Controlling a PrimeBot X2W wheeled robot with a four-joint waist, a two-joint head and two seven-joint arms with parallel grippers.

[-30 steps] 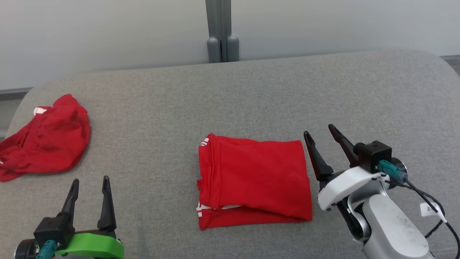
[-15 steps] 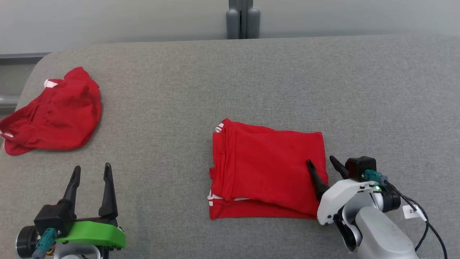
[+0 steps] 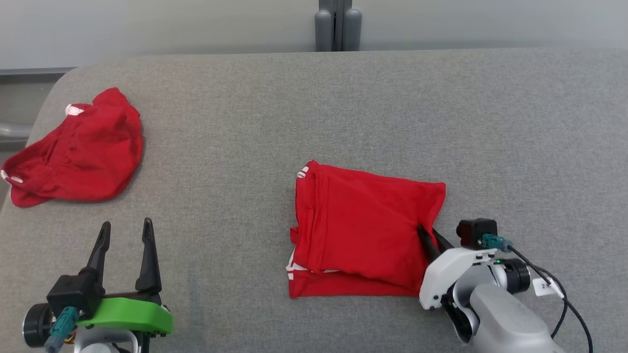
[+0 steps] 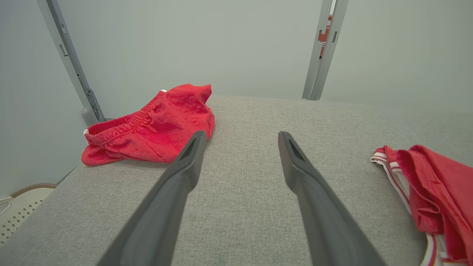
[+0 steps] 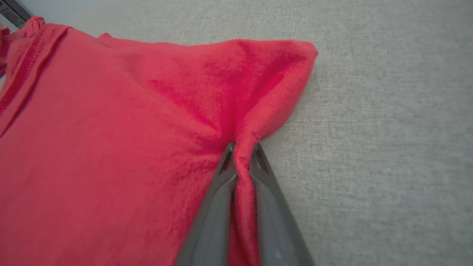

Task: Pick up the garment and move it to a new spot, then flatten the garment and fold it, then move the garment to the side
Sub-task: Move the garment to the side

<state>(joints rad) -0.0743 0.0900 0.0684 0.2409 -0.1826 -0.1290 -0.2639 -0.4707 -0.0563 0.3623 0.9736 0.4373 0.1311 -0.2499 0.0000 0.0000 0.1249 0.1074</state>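
A folded red garment [image 3: 363,230] with white trim lies in the middle of the grey cushion. My right gripper [image 3: 428,234] is at the garment's right edge, shut on a pinch of the red cloth. In the right wrist view the garment [image 5: 111,147] bunches up into a ridge between the two fingers of the gripper [image 5: 242,147]. My left gripper [image 3: 125,228] stands open at the lower left, nothing between its fingers. The left wrist view has the open gripper [image 4: 240,138] above bare cushion, the folded garment [image 4: 425,184] off to its right.
A second red garment [image 3: 78,149], crumpled with an elastic waistband, lies at the cushion's far left; it appears too in the left wrist view [image 4: 155,125]. A grey post [image 3: 337,24] stands behind the cushion's [image 3: 490,122] far edge. A white basket [image 4: 18,207] sits below the left edge.
My right gripper has moved onto the garment's right edge and shut on the cloth, pulling it into a ridge. The head camera shifted. The left gripper stays open in place.
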